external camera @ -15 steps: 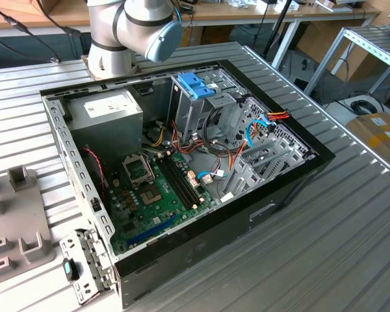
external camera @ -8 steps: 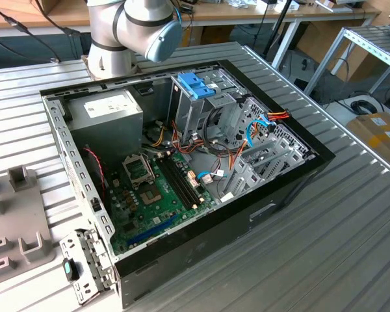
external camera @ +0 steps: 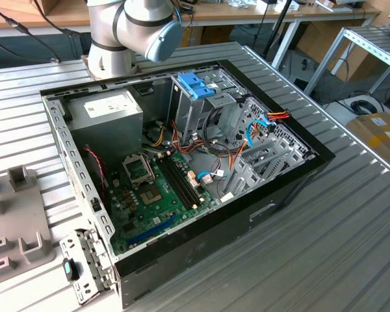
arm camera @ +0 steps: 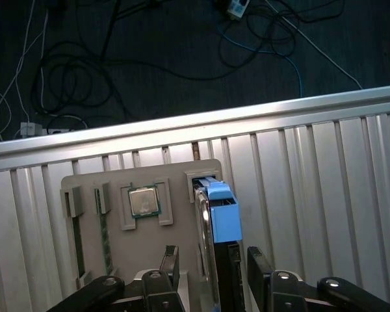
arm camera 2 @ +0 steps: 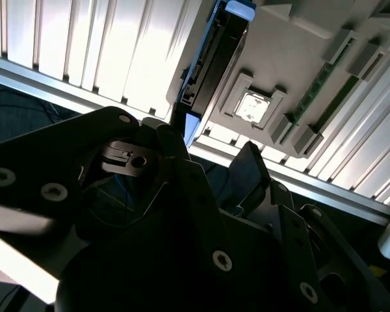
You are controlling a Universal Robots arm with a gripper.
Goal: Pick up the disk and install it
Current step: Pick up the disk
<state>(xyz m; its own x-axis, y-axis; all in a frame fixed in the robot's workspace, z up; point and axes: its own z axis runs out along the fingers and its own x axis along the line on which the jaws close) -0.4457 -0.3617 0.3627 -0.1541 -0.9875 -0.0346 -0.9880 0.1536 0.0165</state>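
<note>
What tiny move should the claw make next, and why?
Probably close. The claw is open, its fingers either side of the disk, which stands on edge in the grey holder; neither finger seems to touch it yet.

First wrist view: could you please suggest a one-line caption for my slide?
Open gripper straddles the disk standing on edge in a grey holder that also carries a chip.

Your disk [arm camera: 222, 218] stands on edge in the tray [arm camera: 117, 257] by the tabletop's [arm camera: 312, 195] edge, between the parted fingers of the tool [arm camera: 213, 255].
</note>
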